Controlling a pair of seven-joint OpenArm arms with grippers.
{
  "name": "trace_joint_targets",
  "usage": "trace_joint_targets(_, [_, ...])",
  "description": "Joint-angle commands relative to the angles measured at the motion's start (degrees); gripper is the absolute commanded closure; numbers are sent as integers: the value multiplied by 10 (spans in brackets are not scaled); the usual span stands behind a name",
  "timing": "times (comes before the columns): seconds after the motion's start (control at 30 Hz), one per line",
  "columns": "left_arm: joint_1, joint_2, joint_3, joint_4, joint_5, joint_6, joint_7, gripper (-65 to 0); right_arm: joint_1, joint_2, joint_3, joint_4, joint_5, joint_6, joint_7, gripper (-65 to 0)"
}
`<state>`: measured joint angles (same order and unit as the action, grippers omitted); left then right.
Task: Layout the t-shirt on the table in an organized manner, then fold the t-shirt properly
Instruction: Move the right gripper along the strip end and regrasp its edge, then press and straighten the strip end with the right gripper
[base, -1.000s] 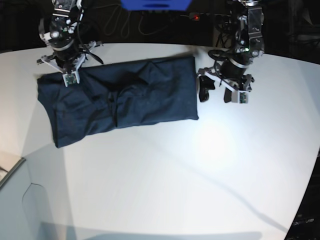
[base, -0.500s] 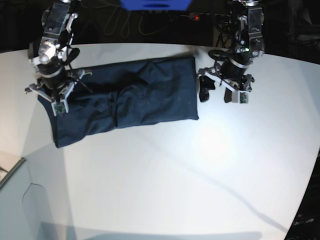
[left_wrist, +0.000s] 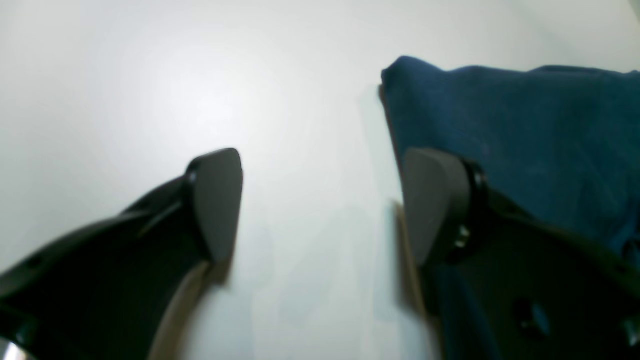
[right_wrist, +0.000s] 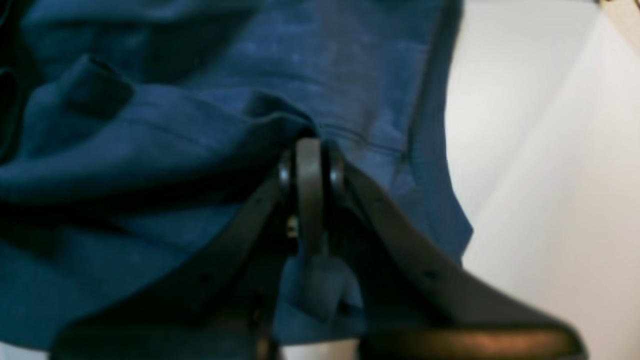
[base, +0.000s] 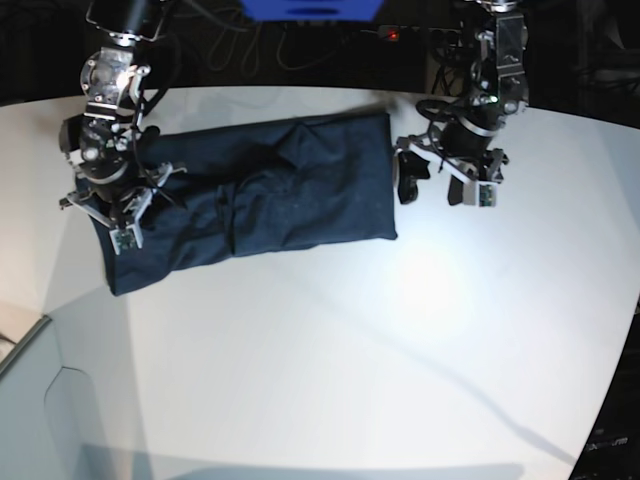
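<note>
The soft dark navy-blue t-shirt (base: 250, 195) is spread, wrinkled, on the smooth white table (base: 330, 350). A fold at its left end is pinched by the right gripper (right_wrist: 310, 150). The left gripper (left_wrist: 320, 200) is held wide open, empty, by its right edge.

We see dark backdrop (base: 300, 60) at 12 o'clock, nearly black. Tangle of cables (base: 240, 50) lies against it. Blue box-like object (base: 310, 8) sits at top edge, cut off by frame. Small red indicator light (base: 393, 36) glows just right of it, on what looks like power strip. Bright glare patch (base: 430, 285) from overhead lamp around 3 o'clock of centre. We note pale grey panel (base: 50, 400) at 8 o'clock. Dark equipment (base: 610, 440) at 4 o'clock corner, unclear.
</note>
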<state>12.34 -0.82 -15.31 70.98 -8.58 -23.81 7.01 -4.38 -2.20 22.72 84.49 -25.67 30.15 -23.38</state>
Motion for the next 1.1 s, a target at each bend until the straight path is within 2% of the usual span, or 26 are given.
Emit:
trace_joint_targets(0.0, [-3, -1, -1, 7, -4, -1, -5, -488, 11, 5, 1, 4, 2, -2, 8, -44])
trace_joint_targets(0.2, [-4, -1, -1, 7, -4, -1, -5, -488, 21, 6, 3, 1, 2, -4, 8, -319])
trace_joint_targets(0.33, [-11, -1, -1, 7, -4, -1, -5, -488, 27, 16, 4, 3, 1, -5, 8, -402])
trace_joint_targets(0.43, [-11, -1, -1, 7, -4, -1, -5, -489, 41, 26, 11, 1, 1, -5, 7, -417])
trace_joint_targets(0.6, [-11, -1, -1, 8, -4, -1, -5, -489, 68, 23, 56, 0, 2, -3, 7, -418])
trace_joint_targets(1.07, [-8, -1, -2, 21, -5, -1, -5, -490, 105, 57, 60, -121, 2, -5, 10, -416])
